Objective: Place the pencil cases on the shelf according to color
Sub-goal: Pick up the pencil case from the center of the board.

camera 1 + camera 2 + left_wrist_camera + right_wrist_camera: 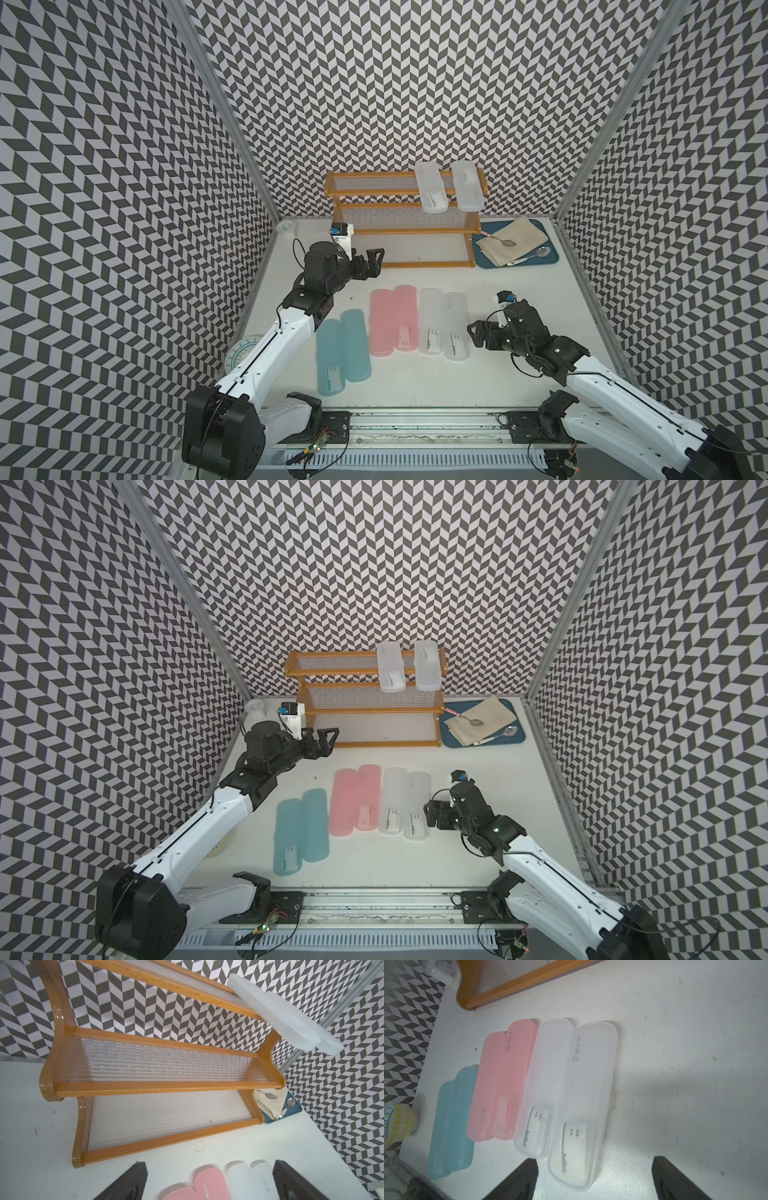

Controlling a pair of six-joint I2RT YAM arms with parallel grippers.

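Pencil cases [405,318] line the white table [415,386] between two arms: the left gripper [377,262], jaws spread and empty, hangs by the lower left corner of the shelf [374,192], followed by a teal pair [355,345], a pink pair [381,322] and a frosted white pair [431,322]. Just right of them the right gripper [473,336] holds its jaws apart, grasping nothing. Two more white cases [467,185] rest at the right end of the shelf's top tier, overhanging its front rail.
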